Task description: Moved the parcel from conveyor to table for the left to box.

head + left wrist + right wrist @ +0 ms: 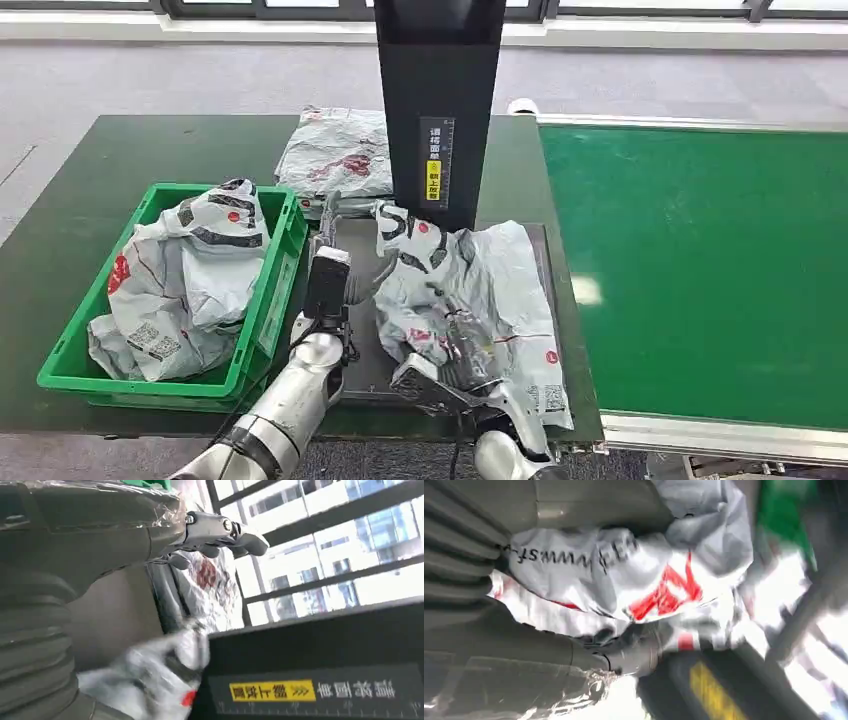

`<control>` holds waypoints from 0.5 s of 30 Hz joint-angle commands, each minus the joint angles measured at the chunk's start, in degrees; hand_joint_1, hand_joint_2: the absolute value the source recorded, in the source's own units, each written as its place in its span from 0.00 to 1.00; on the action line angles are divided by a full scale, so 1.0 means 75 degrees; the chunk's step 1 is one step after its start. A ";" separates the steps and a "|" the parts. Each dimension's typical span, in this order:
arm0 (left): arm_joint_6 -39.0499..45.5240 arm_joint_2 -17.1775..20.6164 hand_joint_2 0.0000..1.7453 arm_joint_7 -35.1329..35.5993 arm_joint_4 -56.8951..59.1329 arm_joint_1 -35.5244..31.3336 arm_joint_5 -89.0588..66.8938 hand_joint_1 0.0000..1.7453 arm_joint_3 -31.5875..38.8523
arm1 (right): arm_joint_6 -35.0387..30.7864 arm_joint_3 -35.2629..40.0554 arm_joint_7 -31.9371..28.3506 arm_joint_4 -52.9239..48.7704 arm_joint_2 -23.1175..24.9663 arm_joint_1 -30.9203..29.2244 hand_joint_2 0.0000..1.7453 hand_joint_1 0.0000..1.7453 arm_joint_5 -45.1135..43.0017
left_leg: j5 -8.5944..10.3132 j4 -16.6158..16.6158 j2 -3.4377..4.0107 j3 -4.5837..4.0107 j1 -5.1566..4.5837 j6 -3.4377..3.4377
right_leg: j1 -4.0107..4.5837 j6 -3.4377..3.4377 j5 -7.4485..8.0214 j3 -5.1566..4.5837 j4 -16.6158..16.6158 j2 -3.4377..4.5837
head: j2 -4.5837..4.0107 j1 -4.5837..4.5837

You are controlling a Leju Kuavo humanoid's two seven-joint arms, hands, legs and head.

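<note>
From the head view the parcel [470,290], a crumpled grey-white mailer bag, lies on a dark mat [360,290] on the table [90,170], just in front of a black post [437,100]. The right hand [455,355] sits on its near part, fingers open against the plastic, not gripping it. The right wrist view brings the same hand close: the thumb [634,652] presses against the bag [634,580], and red marks and a line of dark print beginning "www" show on it, too blurred to read further.

The left hand [330,225] reaches over the mat between the green box [285,250] and the parcel, holding nothing. The left wrist view shows its fingers [235,530] apart and free in the air, with a window behind.

The box already holds another bag [185,280] with small barcode labels. A third bag [335,155] lies flat behind the mat, beside the post. The conveyor [700,270] runs along the table's right side, its green belt bare near the parcel. The parcel's right edge reaches the mat's right edge.

The post bears a yellow label [433,185] and a scale strip; the left wrist view shows it [272,691] upside down with characters and arrows, still readable.
</note>
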 commanded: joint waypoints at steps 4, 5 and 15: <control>0.0040 0.0194 1.00 -0.0001 0.0123 -0.0039 0.0071 0.00 -0.0196 | -0.0224 -0.0877 -0.0350 -0.0104 0.0038 0.0062 0.00 0.00 -0.0412 | 0.0000 -0.0009 0.0008 0.0013 -0.0002 -0.0001 | -0.0001 -0.0004 0.0000 0.0009 -0.0006 0.0003 | 0.0000 0.0000; 0.0040 0.0194 1.00 -0.0001 0.0123 -0.0039 0.0071 0.00 -0.0196 | -0.0224 -0.0877 -0.0350 -0.0104 0.0038 0.0062 0.00 0.00 -0.0412 | -0.0001 -0.0011 0.0006 0.0019 0.0003 -0.0001 | 0.0004 -0.0006 0.0000 0.0018 -0.0012 0.0000 | 0.0000 0.0000; 0.0040 0.0194 1.00 -0.0001 0.0123 -0.0039 0.0071 0.00 -0.0196 | -0.0224 -0.0877 -0.0350 -0.0104 0.0038 0.0062 0.00 0.00 -0.0412 | -0.0002 -0.0006 0.0008 0.0014 0.0000 0.0001 | 0.0001 -0.0002 0.0000 0.0011 -0.0005 0.0004 | 0.0000 0.0000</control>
